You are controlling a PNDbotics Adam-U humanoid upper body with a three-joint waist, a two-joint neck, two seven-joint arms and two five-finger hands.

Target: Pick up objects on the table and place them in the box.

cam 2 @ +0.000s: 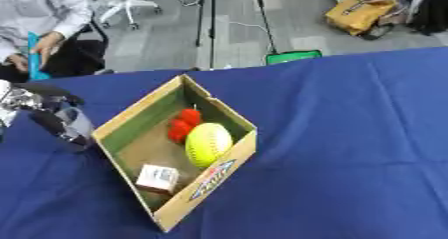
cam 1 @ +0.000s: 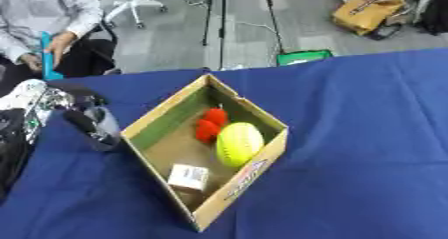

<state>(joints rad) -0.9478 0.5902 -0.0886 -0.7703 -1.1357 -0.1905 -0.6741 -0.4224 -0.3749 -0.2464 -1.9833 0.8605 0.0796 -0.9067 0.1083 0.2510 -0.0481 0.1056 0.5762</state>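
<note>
Where the open brown cardboard box (cam 1: 254,170) sits askew on the blue tablecloth (cam 1: 367,148): small white carton (cam 1: 189,177) nearest inside, yellow-green softball (cam 1: 239,143) beyond, two red round pieces (cam 1: 210,124) farthest — all in the box. Left hand (cam 1: 92,125) beside the box's left wall — fingers curled, grasping nothing.

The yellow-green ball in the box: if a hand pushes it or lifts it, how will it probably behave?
The yellow-green ball looks round and smooth, so a push would probably make it roll. It lies against the red objects and near the box wall, which may stop it soon. It seems wide for a pinch, so curled fingers around it are likely safer.
</note>
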